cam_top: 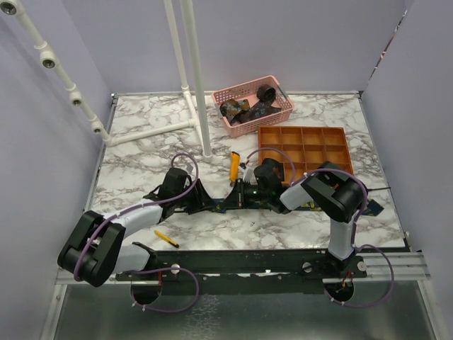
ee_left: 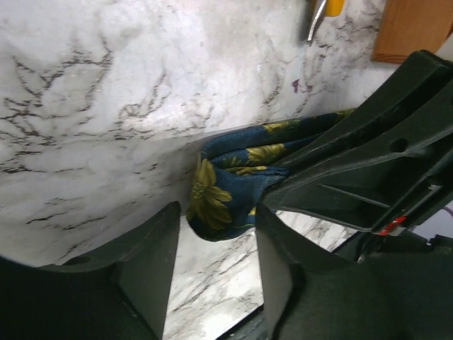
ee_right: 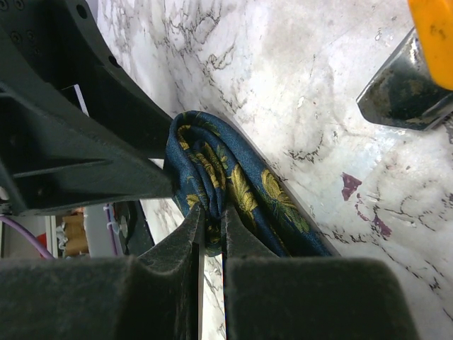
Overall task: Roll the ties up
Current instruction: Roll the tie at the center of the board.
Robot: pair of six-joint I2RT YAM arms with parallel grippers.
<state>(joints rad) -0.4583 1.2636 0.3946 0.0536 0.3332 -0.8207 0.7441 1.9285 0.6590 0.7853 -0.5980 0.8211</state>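
A navy tie [ee_right: 233, 184] with yellow-green flowers lies bunched on the marble table between the two arms. My right gripper [ee_right: 212, 216] is shut on a fold of it, the cloth pinched between the fingertips. In the left wrist view the tie's rounded folded end [ee_left: 230, 191] sits just ahead of my left gripper [ee_left: 216, 212], whose jaws stand apart with bare marble between them. From above, both grippers meet mid-table, the left gripper [cam_top: 212, 205] close to the right gripper [cam_top: 244, 195], and they hide most of the tie. Other dark coiled ties [cam_top: 265, 94] lie in the pink basket [cam_top: 283, 113].
An orange compartment tray [cam_top: 304, 145] sits behind the right arm, and an orange-yellow utility knife [cam_top: 234, 165] lies just behind the grippers. A yellow utility knife lies near the front edge. A white pipe frame [cam_top: 202, 85] stands at the back left.
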